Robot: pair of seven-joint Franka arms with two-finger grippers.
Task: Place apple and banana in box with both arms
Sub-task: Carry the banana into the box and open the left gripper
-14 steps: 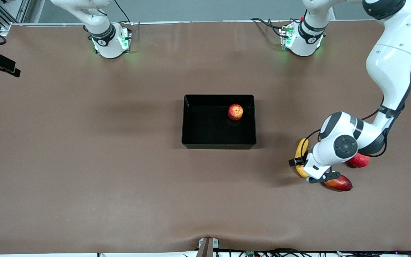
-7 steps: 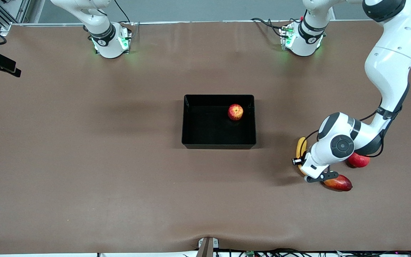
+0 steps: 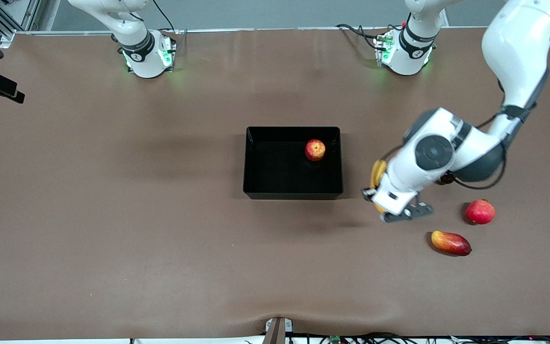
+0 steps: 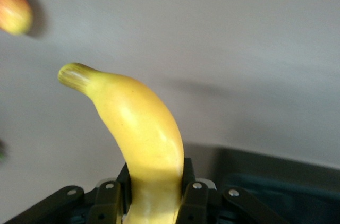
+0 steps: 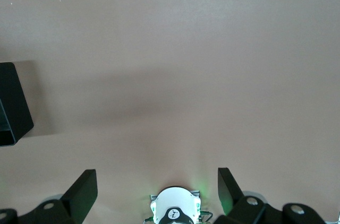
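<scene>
The black box (image 3: 275,174) sits mid-table with the red-yellow apple (image 3: 315,149) inside, near its corner toward the left arm's end. My left gripper (image 3: 377,193) (image 4: 154,195) is shut on the yellow banana (image 3: 378,173) (image 4: 139,128) and holds it in the air over bare table just off the box's end wall. The banana's stem end sticks out past the fingers (image 4: 108,203). My right gripper (image 5: 158,187) hangs open and empty high over its own base, where that arm waits; a corner of the box (image 5: 13,107) shows in its view.
A red-yellow mango (image 3: 451,242) and a plain red round fruit (image 3: 480,212) lie on the table toward the left arm's end, nearer the front camera than the box. The mango (image 4: 13,6) also shows in the left wrist view.
My left gripper has shut on the banana, lifted it off the table and carried it toward the box, uncovering the mango and red fruit. The right arm has not moved.
</scene>
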